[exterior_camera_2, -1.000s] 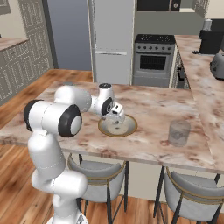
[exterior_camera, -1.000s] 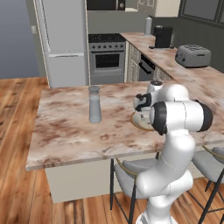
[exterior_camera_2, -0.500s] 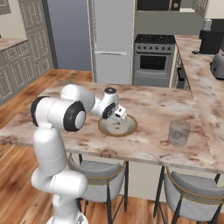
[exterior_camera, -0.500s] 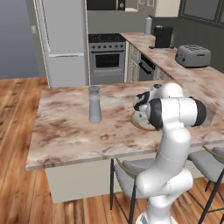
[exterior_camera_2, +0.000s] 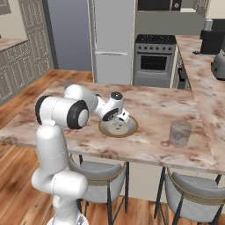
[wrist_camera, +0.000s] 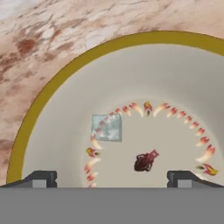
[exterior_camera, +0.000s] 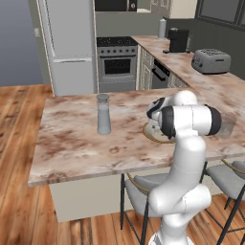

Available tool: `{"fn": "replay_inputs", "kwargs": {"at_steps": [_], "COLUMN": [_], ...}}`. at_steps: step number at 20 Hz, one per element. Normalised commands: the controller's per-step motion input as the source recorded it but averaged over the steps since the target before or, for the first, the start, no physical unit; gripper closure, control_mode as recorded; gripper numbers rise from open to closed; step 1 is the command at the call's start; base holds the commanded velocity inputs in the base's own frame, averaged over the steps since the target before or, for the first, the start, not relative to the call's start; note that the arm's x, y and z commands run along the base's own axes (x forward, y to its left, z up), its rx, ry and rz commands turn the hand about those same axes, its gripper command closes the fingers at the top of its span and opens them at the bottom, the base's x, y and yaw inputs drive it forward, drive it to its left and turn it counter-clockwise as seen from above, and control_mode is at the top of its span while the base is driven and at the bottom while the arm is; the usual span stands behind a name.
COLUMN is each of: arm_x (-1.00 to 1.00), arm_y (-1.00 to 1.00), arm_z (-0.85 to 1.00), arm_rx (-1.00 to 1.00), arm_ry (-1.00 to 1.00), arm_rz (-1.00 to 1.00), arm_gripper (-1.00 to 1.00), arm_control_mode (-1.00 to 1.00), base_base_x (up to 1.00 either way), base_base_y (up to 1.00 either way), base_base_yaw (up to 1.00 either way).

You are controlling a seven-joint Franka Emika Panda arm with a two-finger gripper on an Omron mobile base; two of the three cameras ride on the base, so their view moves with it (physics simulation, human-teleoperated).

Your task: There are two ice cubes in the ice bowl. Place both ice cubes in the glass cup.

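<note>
**Over the bowl, one cube in sight**

My gripper hangs just above the bowl, jaws spread wide with nothing between them — the two tips sit at either side of the hand view. One cube lies on the bowl's floor, left of centre, beside the ring of painted flame marks. I cannot make out a second cube from here.

I expect the cube to be light, hard and slick, so it may squirt out if pinched on a corner. I'd take it square across two flat opposite faces, low down, with the jaws centred over it — they sit a little to the right of it now.

The bowl is shallow, which leaves room for the tips, but it could slide on the polished marble table. The cup stands well apart to the right on the same table, rim open. A grey bottle stands far off on the other side. Stools sit under the table edge; fridge and oven stand behind.
</note>
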Motion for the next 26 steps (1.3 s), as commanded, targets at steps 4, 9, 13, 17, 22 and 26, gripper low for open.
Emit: {"fn": "replay_inputs", "kwargs": {"at_steps": [4,9,13,17,22,26], "arm_x": [0.24,0.29,0.22,0.20,0.23,0.17], "arm_y": [0.00,0.00,-0.02,-0.01,0.00,0.00], "arm_z": [-0.12,-0.20,-0.18,-0.22,-0.28,-0.30], "arm_rx": [0.00,0.00,0.00,-0.01,-0.01,0.00], "arm_ry": [0.00,0.00,0.00,0.00,0.00,0.01], "arm_rz": [0.00,0.00,0.00,0.00,0.00,0.00], "arm_gripper": [-1.00,-1.00,-1.00,-1.00,-1.00,-1.00], "arm_control_mode": [-1.00,-1.00,-1.00,-1.00,-1.00,-1.00], "base_base_x": [0.00,0.00,0.00,0.00,0.00,0.00], "base_base_y": [0.00,0.00,0.00,0.00,0.00,0.00], "base_base_yaw": [0.00,0.00,0.00,0.00,0.00,0.00]}}
